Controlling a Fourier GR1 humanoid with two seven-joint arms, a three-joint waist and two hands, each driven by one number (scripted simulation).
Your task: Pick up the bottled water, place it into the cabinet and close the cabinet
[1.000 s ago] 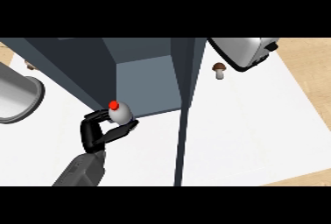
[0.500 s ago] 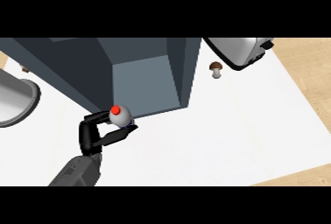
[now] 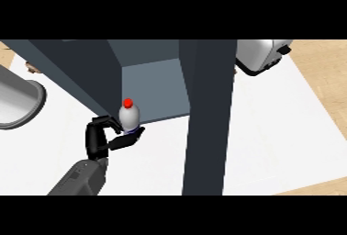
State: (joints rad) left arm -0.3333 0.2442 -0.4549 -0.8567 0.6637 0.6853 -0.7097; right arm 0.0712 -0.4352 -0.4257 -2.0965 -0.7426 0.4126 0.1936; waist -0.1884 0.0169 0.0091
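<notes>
Seeing the bottled water (image 3: 129, 117) upright at the open cabinet's (image 3: 153, 85) front left corner, I have my left hand (image 3: 100, 137) curled round its base, the cabinet door (image 3: 207, 137) swung open just right of it

No legible text, no label wording on the bottled water (image 3: 129, 117), none on the cabinet (image 3: 153, 86)

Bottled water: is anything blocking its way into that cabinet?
Nothing visible does. The left hand holds the bottled water at the open front of the cabinet; the door stands open to its right.
</notes>
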